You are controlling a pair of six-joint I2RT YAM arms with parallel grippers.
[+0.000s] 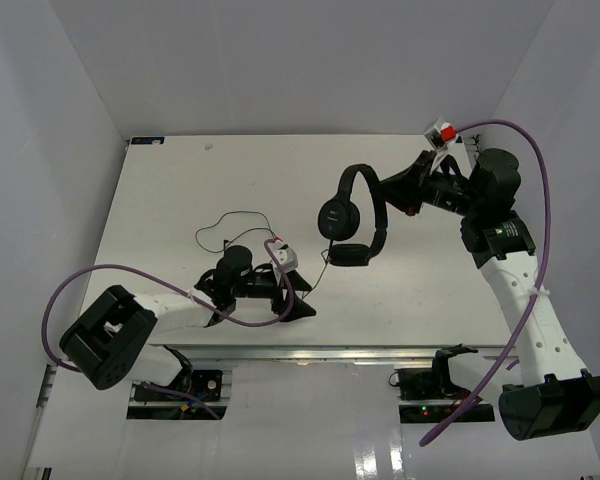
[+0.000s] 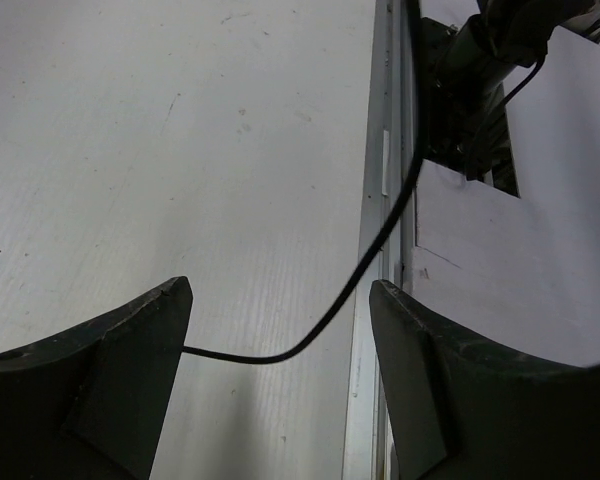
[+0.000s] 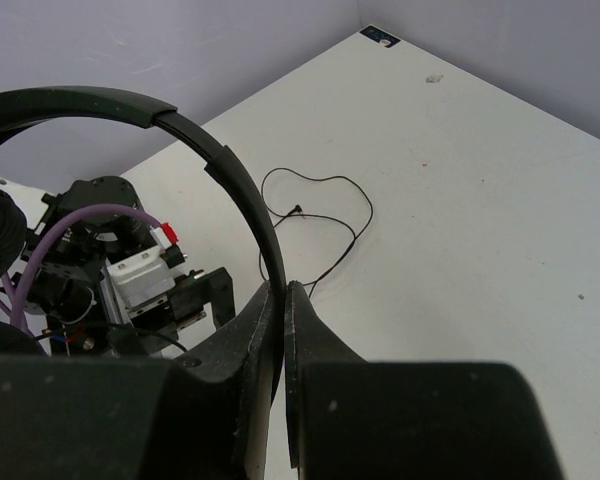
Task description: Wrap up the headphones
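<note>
Contact is clearest at the right gripper [image 1: 388,186], whose two fingers we see pinched together on the thin headband [image 3: 220,165] of the headphones [image 1: 352,215]. In the right wrist view the band arches up and to the left out of the closed fingertips. From above, we find the headphones held over the table [image 1: 160,180], right of centre and about midway between its near and far edges. One earcup [image 1: 335,216] faces left, and the other [image 1: 350,255] hangs just below it, nearer to us. Whether that lower earcup touches the table we cannot tell. The cord [image 1: 230,214] lies in a loose loop on the table on the far side of the left gripper [image 1: 298,292], and a thin strand drops from the left-facing earcup toward that gripper. The left gripper sits low by the table's near edge, left of the headphones and apart from them, its jaws spread wide. In the left wrist view we see a strand of cord crossing the gap between the two fingers and reaching the inner face of one of them, unclamped.
</note>
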